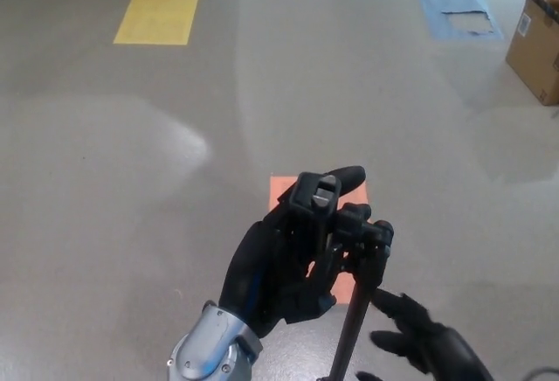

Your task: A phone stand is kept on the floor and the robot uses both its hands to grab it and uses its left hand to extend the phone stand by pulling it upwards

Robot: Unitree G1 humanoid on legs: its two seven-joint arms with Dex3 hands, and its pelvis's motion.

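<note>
Phone stand (354,311) stands over the orange floor mark (284,190), pole near upright and leaning slightly, long axis running up toward you. Your left hand (284,263) is clamped round the stand's head (316,199), fingers wrapped. Your right hand (424,342) sits just right of the pole, fingers spread, not touching. Judgement: right must close leftward on the pole before left pulls up along that axis

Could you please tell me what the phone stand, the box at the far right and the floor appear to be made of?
Phone stand: mostly matte black, with a silver-grey piece on the head; probably a plastic head on a metal or plastic pole, though the look leaves that open.
Box: brown corrugated cardboard by its dull tan faces, with a white label.
Floor: smooth grey, likely sealed concrete or resin; it carries soft glossy reflections.
</note>
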